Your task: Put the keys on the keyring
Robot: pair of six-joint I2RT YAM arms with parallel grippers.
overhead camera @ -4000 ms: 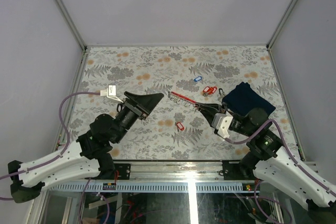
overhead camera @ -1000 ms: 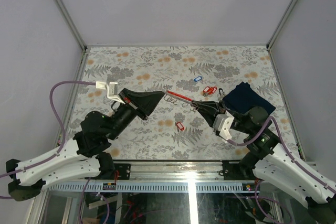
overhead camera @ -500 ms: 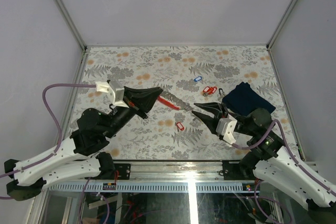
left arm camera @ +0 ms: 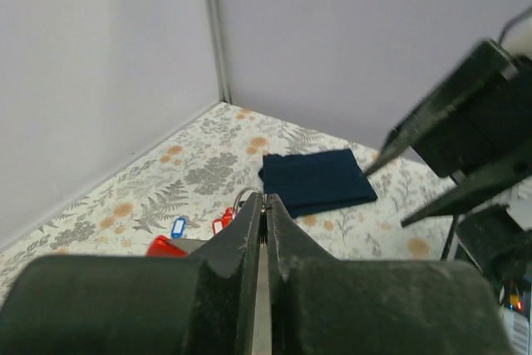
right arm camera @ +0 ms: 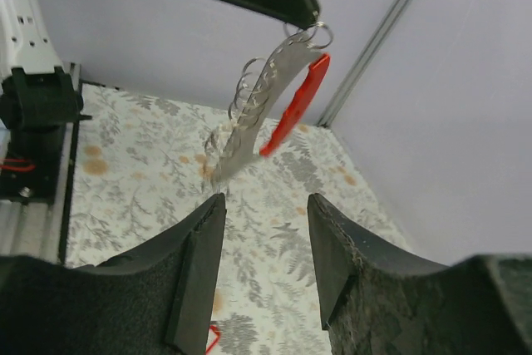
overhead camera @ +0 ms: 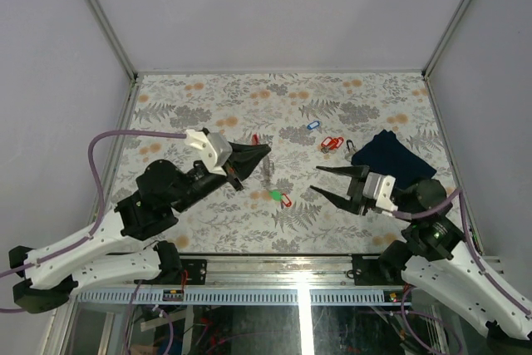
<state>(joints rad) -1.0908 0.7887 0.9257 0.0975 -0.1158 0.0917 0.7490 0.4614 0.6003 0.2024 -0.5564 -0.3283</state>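
2 grippers, left gripper [overhead camera: 259,152] clamped on the dangling keyring [right arm camera: 249,135], right gripper [overhead camera: 316,179] spread apart, holding nothing

Right side: navy folded cloth [overhead camera: 392,155] flat on floral-patterned table [overhead camera: 208,97].

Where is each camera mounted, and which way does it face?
Top external: above and behind the robot, looking down on the table; left arm, right arm, left gripper and right gripper show.
Left wrist: on the left arm, looking along its shut fingers toward the navy cloth and the right gripper.
Right wrist: on the right arm, looking between its open fingers at the left gripper pinching the keyring.
Shared: each wrist view shows the other arm's gripper.
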